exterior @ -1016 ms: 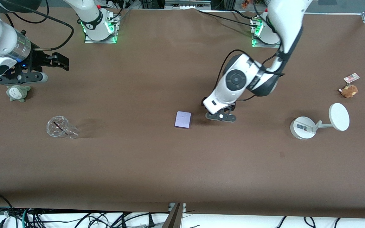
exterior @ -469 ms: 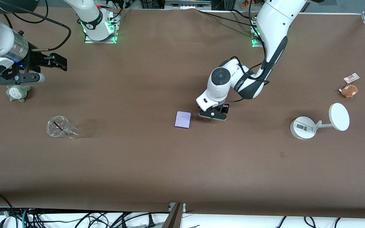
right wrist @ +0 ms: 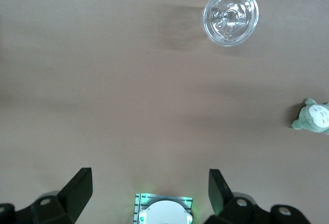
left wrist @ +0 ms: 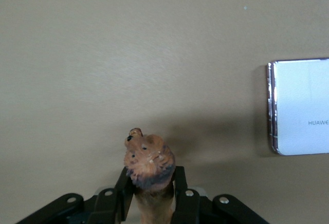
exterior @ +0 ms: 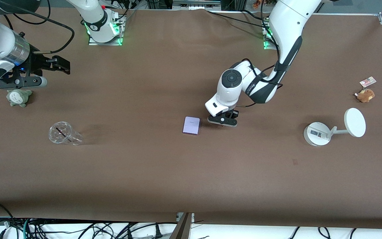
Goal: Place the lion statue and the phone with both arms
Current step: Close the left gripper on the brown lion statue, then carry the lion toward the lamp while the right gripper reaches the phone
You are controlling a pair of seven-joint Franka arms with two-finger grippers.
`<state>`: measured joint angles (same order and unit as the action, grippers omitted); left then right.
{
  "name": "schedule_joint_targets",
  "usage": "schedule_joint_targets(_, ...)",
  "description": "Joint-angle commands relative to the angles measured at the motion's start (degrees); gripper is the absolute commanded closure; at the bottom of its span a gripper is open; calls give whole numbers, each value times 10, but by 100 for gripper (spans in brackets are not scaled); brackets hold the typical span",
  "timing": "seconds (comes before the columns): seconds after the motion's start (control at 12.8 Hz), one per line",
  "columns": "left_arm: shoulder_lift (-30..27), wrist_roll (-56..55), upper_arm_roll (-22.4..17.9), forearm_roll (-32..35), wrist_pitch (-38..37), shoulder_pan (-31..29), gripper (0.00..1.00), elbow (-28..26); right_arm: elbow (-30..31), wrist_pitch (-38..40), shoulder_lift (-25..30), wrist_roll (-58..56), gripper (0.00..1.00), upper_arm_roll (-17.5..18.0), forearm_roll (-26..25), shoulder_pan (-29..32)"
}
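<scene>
Nearest the front camera on the brown tabletop (exterior: 191,172) stand a white round-based stand (exterior: 317,133) with a disc (exterior: 354,122), toward the left arm's end, and an upright clear plastic cup (exterior: 61,133) toward the right arm's end. Between them, near the middle, the phone (exterior: 191,125) lies flat, pale lavender with a dark edge; the left wrist view shows its back face up (left wrist: 300,106).

Just beside the phone, toward the left arm's end, the left end effector (exterior: 223,120) hangs low over the tabletop. Its fingers (left wrist: 180,196) are closed tight on the lion statue (left wrist: 149,166), whose orange-brown head sticks out between them with a darker band just at the grip. The statue is apart from the phone, with bare tabletop between them.

Farther from the camera, a grey-green plush (exterior: 18,97) sits at the right arm's end, and a fluffy brown plush (exterior: 365,95) with a tag (exterior: 367,81) sits at the left arm's end.

The right end effector (exterior: 56,65) waits in the air over the tabletop beside the grey-green plush, its fingers (right wrist: 78,189) spread wide and holding nothing.
</scene>
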<state>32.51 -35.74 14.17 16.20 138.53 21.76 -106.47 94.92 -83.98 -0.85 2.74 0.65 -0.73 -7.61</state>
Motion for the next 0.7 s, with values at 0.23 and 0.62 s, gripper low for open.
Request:
schedule_joint_targets(0.23, -100, 31, -1, 9, -188, -100, 100, 4, -11, 5, -3, 7, 0, 2, 2, -5)
schedule_joint_targets(0.62, -68, 152, -1, -18, -183, -228, 100, 15, -30, -35, -47, 101, 0, 7, 34, -54)
